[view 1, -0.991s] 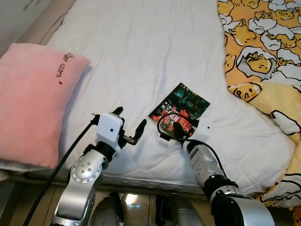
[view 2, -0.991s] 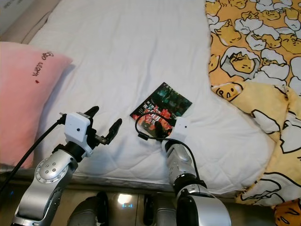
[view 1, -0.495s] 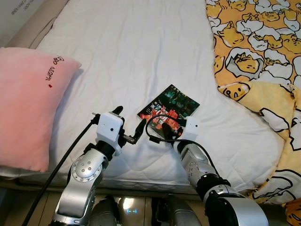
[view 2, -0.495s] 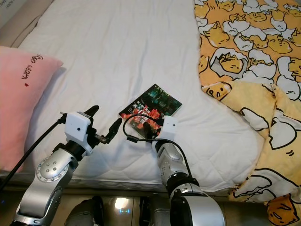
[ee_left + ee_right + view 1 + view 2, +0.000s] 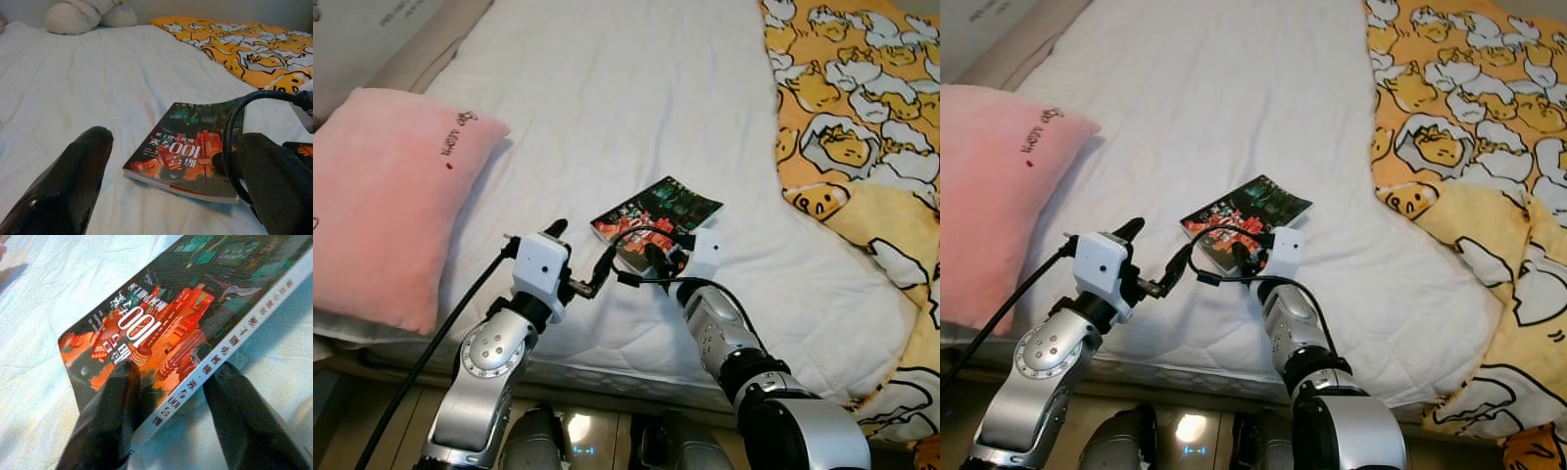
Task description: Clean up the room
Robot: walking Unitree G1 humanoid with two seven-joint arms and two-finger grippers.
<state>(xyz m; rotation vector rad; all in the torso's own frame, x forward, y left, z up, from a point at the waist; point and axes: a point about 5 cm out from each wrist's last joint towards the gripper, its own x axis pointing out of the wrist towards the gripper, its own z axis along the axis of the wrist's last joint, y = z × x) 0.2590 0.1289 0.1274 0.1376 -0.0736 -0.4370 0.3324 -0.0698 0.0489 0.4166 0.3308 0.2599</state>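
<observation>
Right wrist view has your right end effector (image 5: 168,404) straddling the spine edge of the book (image 5: 171,313), one finger on the cover, the other under the spine, so it is pinching the book, whose near end looks lifted off the bed (image 5: 607,98). Risk, in my judgement: the grip sits on one edge of a thin, glossy paperback, so the book may sag, pivot or slide out when raised. Your left end effector (image 5: 578,259) hangs just beside the book, fingers spread, holding nothing; your right end effector's cable loop lies close and could snag. Beyond the book, the white quilted bed is soft. A pink pillow (image 5: 386,196) lies well apart from the book, a yellow blanket (image 5: 862,108) on the other side.
</observation>
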